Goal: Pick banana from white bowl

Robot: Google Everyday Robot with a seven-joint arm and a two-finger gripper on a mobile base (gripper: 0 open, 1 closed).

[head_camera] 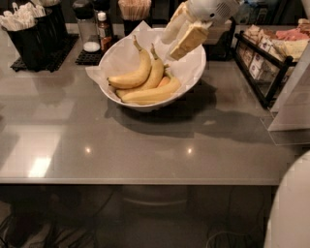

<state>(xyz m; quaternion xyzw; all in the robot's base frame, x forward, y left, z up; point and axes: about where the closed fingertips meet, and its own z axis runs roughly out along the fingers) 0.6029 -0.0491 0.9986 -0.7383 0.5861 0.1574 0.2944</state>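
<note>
The long, slim, pale yellow banana [147,94] lies nearly flat along the front inside the paper-lined white bowl [197,68]. The gripper [173,46] hangs above the bowl's right side, fingers apart.

gripper [170,48]: two long wedge-shaped fingers [191,41], set apart with a gap showing between them. nearer finger tan-yellow, with a broad flat face and a squared tip. the other finger is paler, cream, slimmer and softer at the edges. both widen toward the base. behind the fingers sits a wrist housing [213,8], white, a smooth rounded shell, with a patch of small dark dots like a grille on its side. the paper-lined inside of the white bowl [160,104] lies just below the fingertips.
</note>
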